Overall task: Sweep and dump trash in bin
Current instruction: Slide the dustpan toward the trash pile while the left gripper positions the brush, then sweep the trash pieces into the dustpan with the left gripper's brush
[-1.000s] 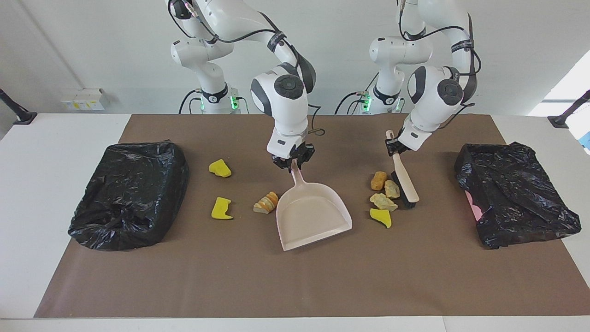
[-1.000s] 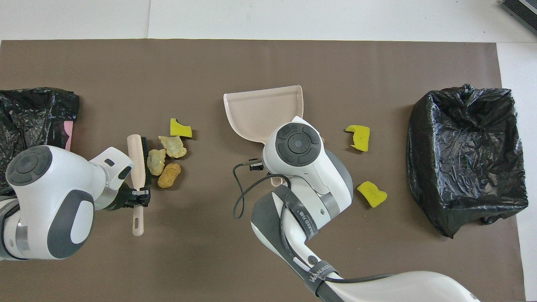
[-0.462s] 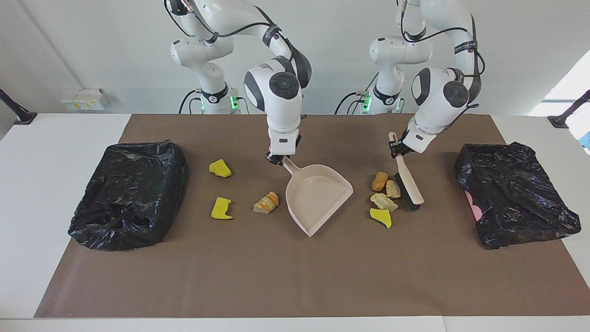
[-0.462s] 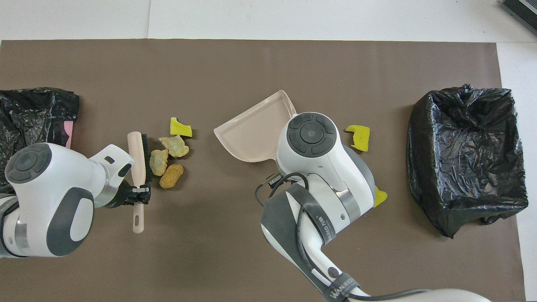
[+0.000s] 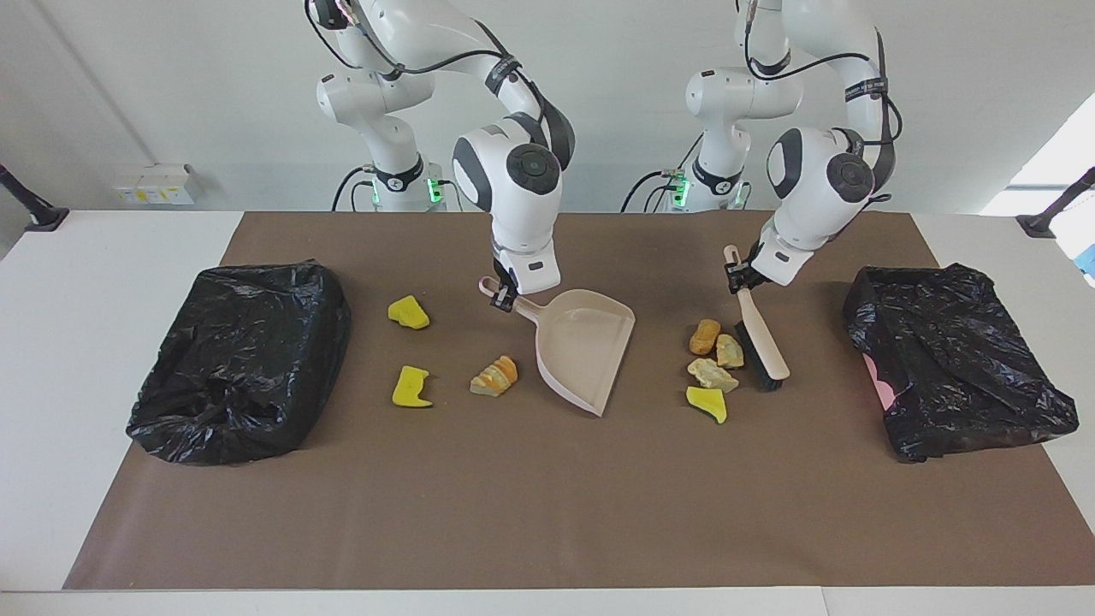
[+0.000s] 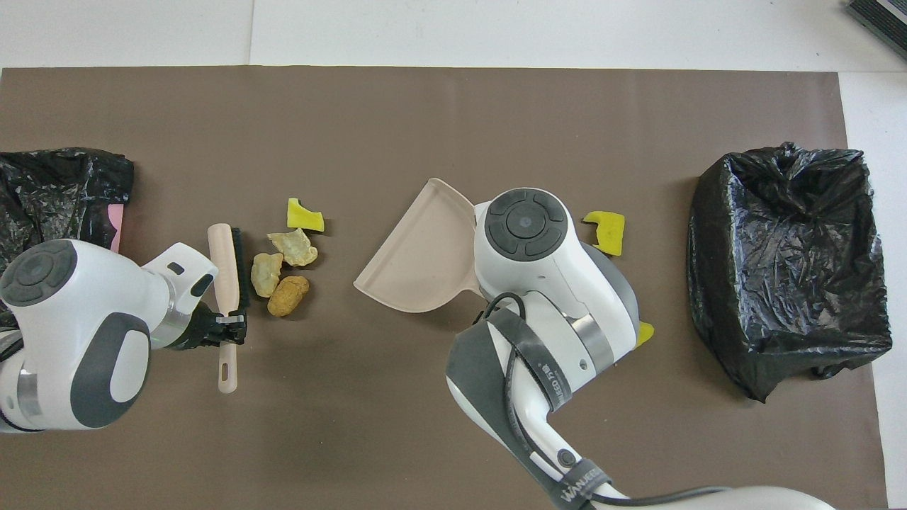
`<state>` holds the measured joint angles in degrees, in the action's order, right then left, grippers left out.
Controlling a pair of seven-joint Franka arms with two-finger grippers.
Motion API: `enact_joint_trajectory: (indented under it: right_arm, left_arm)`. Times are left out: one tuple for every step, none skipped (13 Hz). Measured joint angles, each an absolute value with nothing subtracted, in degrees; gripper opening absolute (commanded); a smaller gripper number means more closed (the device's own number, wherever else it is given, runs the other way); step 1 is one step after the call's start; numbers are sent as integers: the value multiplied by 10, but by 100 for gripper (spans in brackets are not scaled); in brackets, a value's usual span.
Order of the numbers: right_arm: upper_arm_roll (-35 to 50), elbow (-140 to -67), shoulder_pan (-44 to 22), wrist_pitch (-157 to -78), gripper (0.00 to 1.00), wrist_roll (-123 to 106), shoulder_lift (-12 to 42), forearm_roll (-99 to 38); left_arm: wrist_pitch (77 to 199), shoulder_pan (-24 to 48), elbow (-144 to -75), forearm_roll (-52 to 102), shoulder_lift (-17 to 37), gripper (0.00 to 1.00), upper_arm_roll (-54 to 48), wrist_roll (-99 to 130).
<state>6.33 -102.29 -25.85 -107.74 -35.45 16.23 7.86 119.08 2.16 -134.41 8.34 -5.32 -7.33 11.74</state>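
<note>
I have both tools in hand, but no sweeping shows yet: the dustpan point(image 5: 584, 351) is empty and every lump of trash lies on the brown mat point(image 5: 547, 513).

My right gripper point(image 5: 505, 295) is pinched on the dustpan's handle over the middle of the mat, with the pan turned so its open mouth faces the left arm's end of the table. My left gripper point(image 5: 741, 275) is clamped on the handle of the brush point(image 5: 760, 344), whose bristles rest on the mat just beside a cluster of four pieces: an orange-brown lump point(image 5: 704, 335), a tan piece point(image 5: 729, 351) touching the brush, a pale crumbly piece point(image 5: 710, 374) and a yellow chunk point(image 5: 708, 403), the farthest of the four from the robots.

That cluster lies between brush and pan, so I judge the next move to be brushing it toward the pan's mouth, which still stands well apart from it.

Three pieces wait toward the right arm's end: a bread-like slice point(image 5: 495, 376) close by the pan's back wall, and two yellow chunks point(image 5: 409, 312) point(image 5: 411, 387) nearer the black bin bag point(image 5: 239, 359). A second black bag point(image 5: 954, 359) sits at the left arm's end. Nothing I can see has gone into either one. So all the collecting and the dumping remain.
</note>
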Motion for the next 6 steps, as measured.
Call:
enact_joint_trajectory:
  right_arm:
    - [63, -1023, -259, -1087, 0, -374, 167, 87]
    - [63, -1023, -259, -1097, 0, -395, 171, 90]
    - [63, -1023, -259, -1107, 0, -415, 174, 94]
    - [63, -1023, -259, -1115, 0, -430, 177, 101]
    - [63, -1023, -259, -1121, 0, -439, 180, 106]
    - [64, -1023, -259, -1127, 0, -447, 183, 108]
  left_arm:
    - [1202, 25, -1349, 83, -52, 0, -74, 116]
    - [1210, 31, -1352, 83, -51, 0, -75, 116]
    - [1212, 39, -1354, 83, -51, 0, -75, 117]
    - [1214, 51, -1354, 83, -51, 0, -76, 120]
    - [1215, 64, -1355, 84, -51, 0, -76, 128]
    - [1217, 82, -1356, 84, -51, 0, -77, 146]
